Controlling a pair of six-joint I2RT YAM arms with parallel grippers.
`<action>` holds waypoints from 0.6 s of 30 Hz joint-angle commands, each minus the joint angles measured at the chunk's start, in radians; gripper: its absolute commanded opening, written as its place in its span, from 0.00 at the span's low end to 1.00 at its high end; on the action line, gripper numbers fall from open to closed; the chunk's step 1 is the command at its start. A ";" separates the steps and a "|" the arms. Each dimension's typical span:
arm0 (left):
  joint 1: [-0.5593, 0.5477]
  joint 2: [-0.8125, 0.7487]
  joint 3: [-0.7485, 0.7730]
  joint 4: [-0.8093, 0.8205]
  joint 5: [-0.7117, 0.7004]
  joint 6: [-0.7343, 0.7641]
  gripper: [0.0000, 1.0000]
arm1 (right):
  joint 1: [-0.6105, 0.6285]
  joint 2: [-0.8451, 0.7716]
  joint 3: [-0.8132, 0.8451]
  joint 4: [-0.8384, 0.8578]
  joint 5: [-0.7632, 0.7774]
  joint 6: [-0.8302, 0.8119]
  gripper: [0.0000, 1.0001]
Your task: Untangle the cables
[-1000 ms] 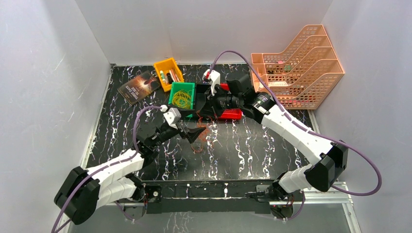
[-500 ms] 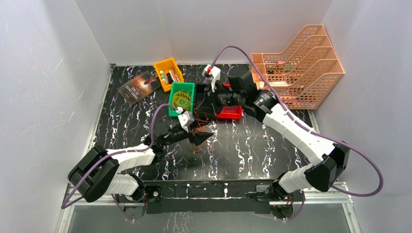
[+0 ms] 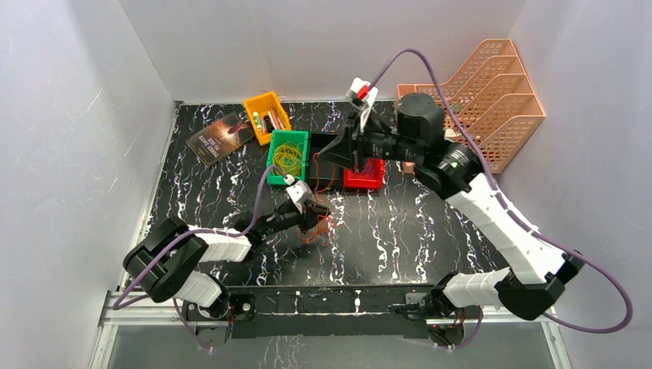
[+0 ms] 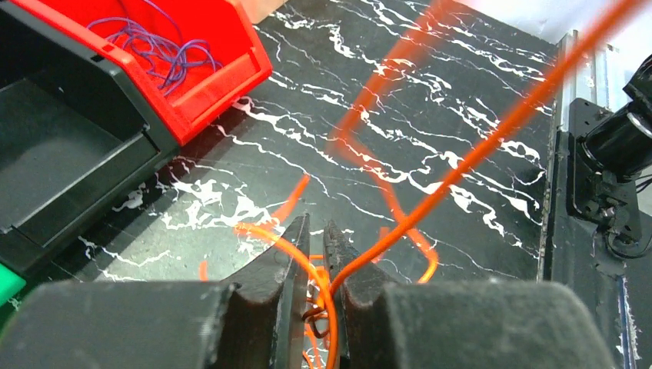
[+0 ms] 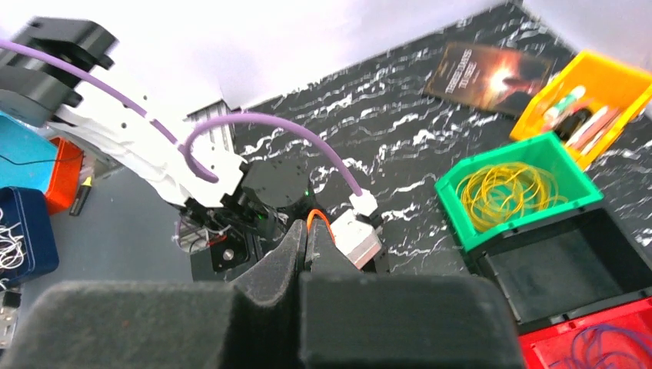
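Both ends pinched (orange strands): the cables (image 4: 492,132) run loosely from left gripper (image 4: 315,227), near the red bin (image 4: 207,84), up to right gripper (image 5: 306,229).

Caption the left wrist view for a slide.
Left arm's jaws pinch a thin orange cable over the black marbled table, red bin behind.

Top looks down; wrists close, sharing red bin (image 4: 215,84).

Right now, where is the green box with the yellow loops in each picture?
Top external: green box, centre, toward the back.
Left wrist: only its corner, at the bottom-left edge.
Right wrist: right side, yellow loops inside.
Shared landmark: the red bin, seen in all three.
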 commanded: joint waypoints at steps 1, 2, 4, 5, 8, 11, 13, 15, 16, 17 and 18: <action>-0.003 0.006 -0.017 0.047 -0.006 0.002 0.12 | 0.003 -0.080 0.086 0.056 0.024 -0.018 0.00; -0.003 0.009 -0.021 0.047 -0.010 0.000 0.12 | 0.003 -0.091 0.091 0.062 0.036 -0.022 0.00; -0.004 0.017 -0.030 0.047 -0.018 -0.006 0.12 | 0.002 -0.113 0.106 0.074 0.058 -0.028 0.00; -0.004 0.021 -0.032 0.047 -0.019 -0.008 0.12 | 0.003 -0.122 0.115 0.078 0.070 -0.034 0.00; -0.004 0.037 -0.042 0.047 -0.021 -0.016 0.12 | 0.002 -0.147 0.140 0.093 0.117 -0.055 0.00; -0.003 0.049 -0.052 0.046 -0.022 -0.026 0.12 | 0.002 -0.162 0.164 0.103 0.173 -0.079 0.00; -0.004 0.045 -0.063 0.046 -0.031 -0.036 0.12 | 0.002 -0.160 0.184 0.098 0.223 -0.092 0.00; -0.002 0.028 -0.078 0.045 -0.060 -0.059 0.14 | 0.002 -0.150 0.197 0.081 0.276 -0.101 0.00; -0.003 0.014 -0.086 0.040 -0.085 -0.073 0.18 | 0.002 -0.138 0.201 0.072 0.308 -0.101 0.00; -0.004 -0.002 -0.093 0.025 -0.121 -0.094 0.20 | 0.002 -0.129 0.204 0.061 0.333 -0.098 0.00; -0.004 -0.028 -0.096 -0.005 -0.155 -0.109 0.22 | 0.003 -0.122 0.204 0.056 0.357 -0.092 0.00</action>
